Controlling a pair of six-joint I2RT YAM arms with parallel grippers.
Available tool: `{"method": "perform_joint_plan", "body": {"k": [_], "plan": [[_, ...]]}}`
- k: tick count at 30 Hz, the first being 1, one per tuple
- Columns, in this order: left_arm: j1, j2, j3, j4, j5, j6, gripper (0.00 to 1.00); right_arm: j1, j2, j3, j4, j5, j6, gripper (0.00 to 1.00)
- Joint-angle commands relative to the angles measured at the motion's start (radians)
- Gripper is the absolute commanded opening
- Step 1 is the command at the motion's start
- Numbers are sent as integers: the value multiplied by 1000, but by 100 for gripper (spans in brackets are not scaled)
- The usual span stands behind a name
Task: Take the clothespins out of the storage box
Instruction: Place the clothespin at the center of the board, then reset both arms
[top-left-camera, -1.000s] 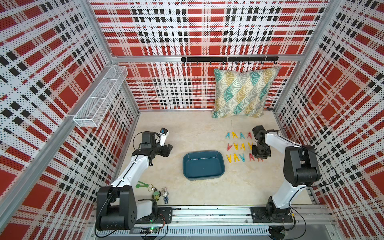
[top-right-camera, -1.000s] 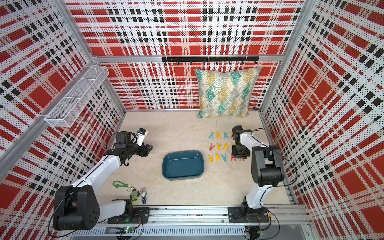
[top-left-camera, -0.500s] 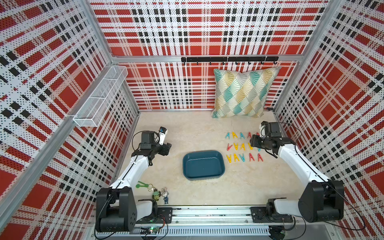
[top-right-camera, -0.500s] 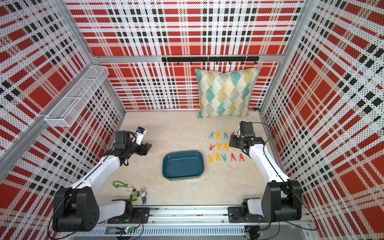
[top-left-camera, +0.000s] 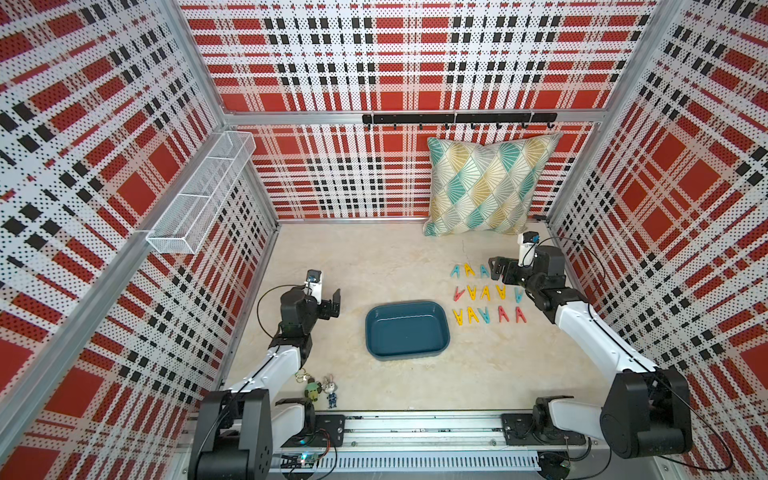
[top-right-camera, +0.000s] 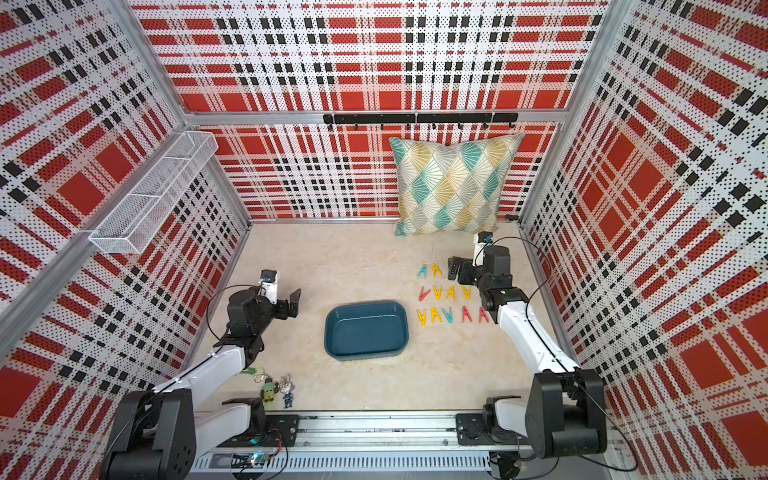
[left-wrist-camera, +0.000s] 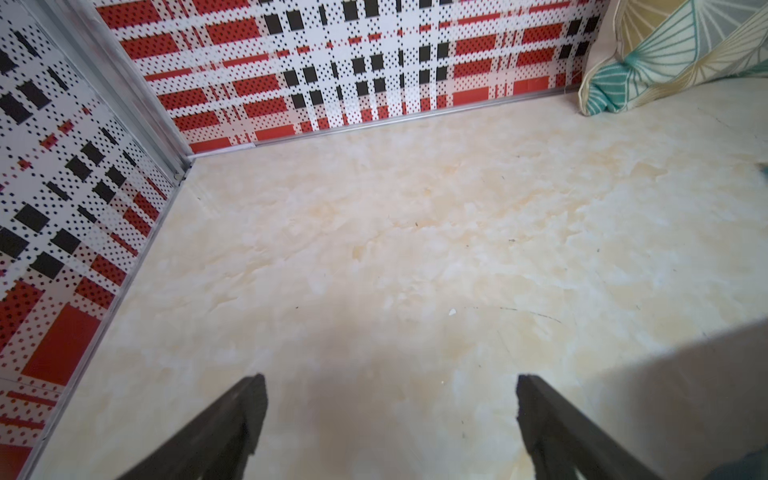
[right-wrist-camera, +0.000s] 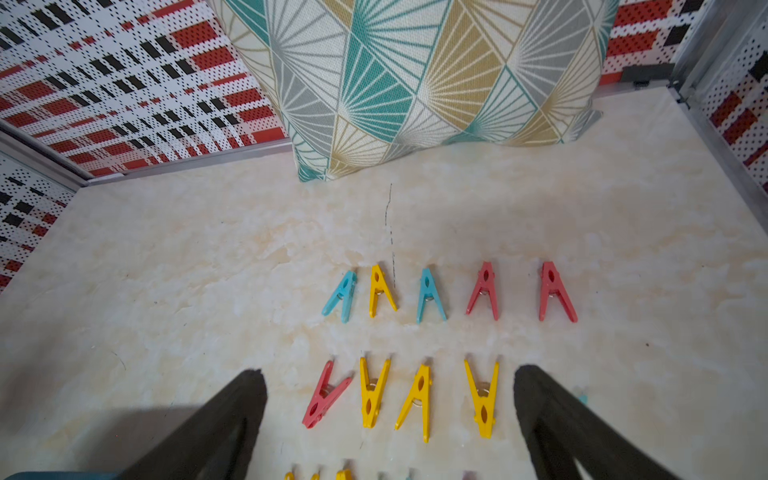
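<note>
The storage box (top-left-camera: 407, 329) (top-right-camera: 365, 329), a shallow dark teal tray, sits mid-table with nothing in it. The clothespins (top-left-camera: 471, 291) (top-right-camera: 436, 292), yellow, red and teal, lie in three rows on the table to its right. My right gripper (top-left-camera: 498, 270) (top-right-camera: 455, 268) (right-wrist-camera: 390, 374) hangs open over the far rows, holding nothing; the clothespins (right-wrist-camera: 370, 403) show on the table between its fingers. My left gripper (top-left-camera: 332, 305) (top-right-camera: 292, 305) (left-wrist-camera: 390, 382) is open over bare table to the left of the box.
A patterned pillow (top-left-camera: 490, 187) leans on the back wall behind the clothespins. A white wire basket (top-left-camera: 199, 199) hangs on the left wall, and a black hook rail (top-left-camera: 457, 119) on the back wall. Keychain figurines (top-left-camera: 320, 386) lie near the front left.
The right gripper has opened, risen from the right end of the near row and drawn back toward the pillow; a red clothespin lies where it was. The left gripper has opened wider.
</note>
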Motion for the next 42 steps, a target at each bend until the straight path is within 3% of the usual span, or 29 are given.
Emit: {"method": "perform_joint_plan", "body": {"k": [1, 6, 9, 14, 25, 41, 42], "plan": [[9, 69, -30, 318, -25, -64, 99, -4, -44, -48, 124, -9, -31, 100], [16, 192, -121, 676, -29, -136, 99, 1, -72, -76, 140, -15, -88, 100], [18, 249, -132, 758, -19, -154, 99, 1, -63, -84, 137, 0, -101, 100], [41, 396, -173, 1001, -64, -213, 99, 1, -93, -194, 312, 68, -123, 100], [-7, 390, -115, 880, -175, -189, 99, 1, 41, -408, 714, 151, -269, 100], [-15, 389, -111, 870, -194, -186, 99, -46, 272, -521, 1105, 111, -243, 100], [-16, 389, -111, 870, -192, -186, 99, -53, 253, -518, 1061, 100, -240, 100]]}}
